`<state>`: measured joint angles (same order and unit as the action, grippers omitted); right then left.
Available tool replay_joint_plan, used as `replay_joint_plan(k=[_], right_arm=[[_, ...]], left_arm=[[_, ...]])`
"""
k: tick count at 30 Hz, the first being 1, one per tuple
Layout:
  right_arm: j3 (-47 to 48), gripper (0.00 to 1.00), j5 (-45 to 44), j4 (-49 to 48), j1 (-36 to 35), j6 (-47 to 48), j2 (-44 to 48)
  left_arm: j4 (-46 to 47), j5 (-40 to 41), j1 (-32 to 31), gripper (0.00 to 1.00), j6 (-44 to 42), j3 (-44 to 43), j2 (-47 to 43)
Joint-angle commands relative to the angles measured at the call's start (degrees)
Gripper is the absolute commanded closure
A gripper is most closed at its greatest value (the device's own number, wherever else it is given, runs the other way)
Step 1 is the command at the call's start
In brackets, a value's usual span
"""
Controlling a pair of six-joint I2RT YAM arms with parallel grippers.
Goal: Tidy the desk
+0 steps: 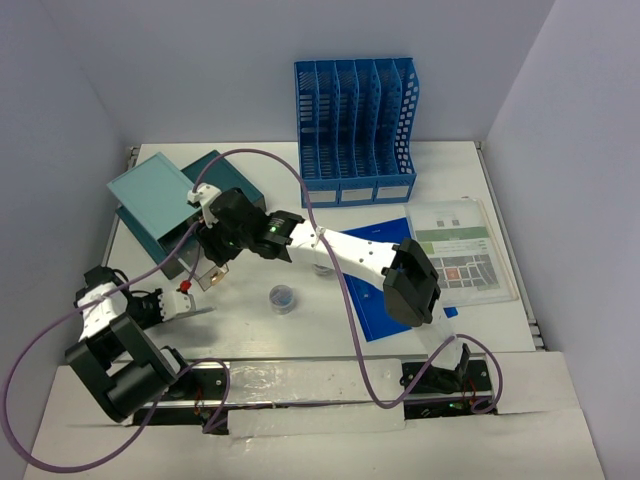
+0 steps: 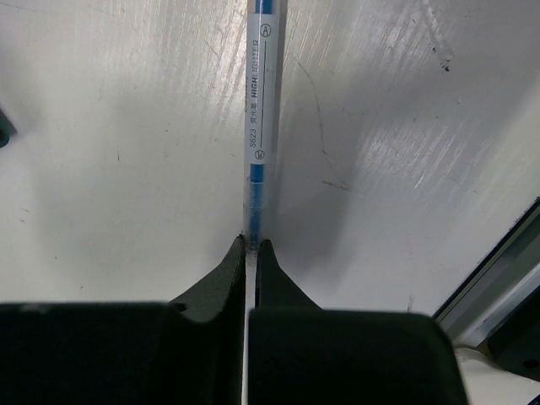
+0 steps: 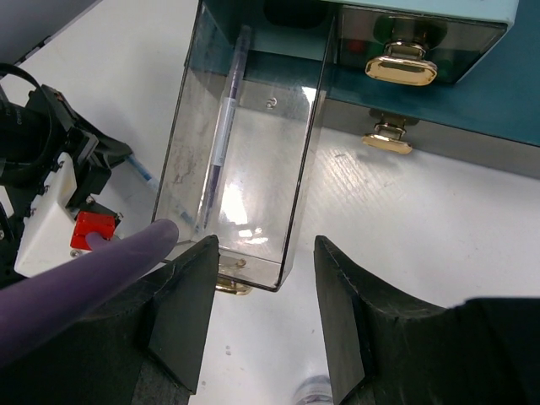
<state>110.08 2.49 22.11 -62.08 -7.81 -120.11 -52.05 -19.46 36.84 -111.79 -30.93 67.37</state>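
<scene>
The white desk [image 1: 250, 330] carries a teal drawer box [image 1: 160, 205] at the back left. One clear drawer [image 3: 245, 152] is pulled out, with a pen [image 3: 224, 126] lying inside. My right gripper [image 3: 261, 287] is open, its jaws above the drawer's front end with its gold handle [image 3: 226, 287]; in the top view it is at the box [image 1: 215, 248]. My left gripper [image 2: 251, 245] is shut on the end of a clear blue highlighter [image 2: 260, 126], low over the desk just left of the drawer [image 1: 182, 293].
A blue file rack [image 1: 355, 125] stands at the back centre. A blue folder [image 1: 385, 300] and a printed sheet [image 1: 460, 250] lie at the right. A small round jar [image 1: 283, 297] sits mid-desk. A purple cable [image 3: 76, 278] crosses the right wrist view.
</scene>
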Motion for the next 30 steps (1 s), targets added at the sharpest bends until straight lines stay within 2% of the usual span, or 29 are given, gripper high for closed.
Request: replay_joint_plan(k=[1,8,19,30], right_arm=[[-0.15,0.44,-1.86,-2.92,1.7,-0.71,5.94],[-1.84,0.44,-2.14,-3.45,1.7,-0.8,7.38],[-6.25,0.44,-1.96,-5.21,1.67,-0.21,10.94],[-21.29,0.44,5.13,-13.1,1.38,2.61,17.24]], left_arm=[[-4.12,1.82,-0.04,1.0,-8.44,1.02,1.82],[-5.92,-6.48,0.23,1.0,-2.05,-4.15,1.36],[-11.4,-10.1,0.25,1.0,-9.61,-4.02,-4.33],[-17.43,-11.66,-1.62,1.0,-14.67,-5.77,-4.57]])
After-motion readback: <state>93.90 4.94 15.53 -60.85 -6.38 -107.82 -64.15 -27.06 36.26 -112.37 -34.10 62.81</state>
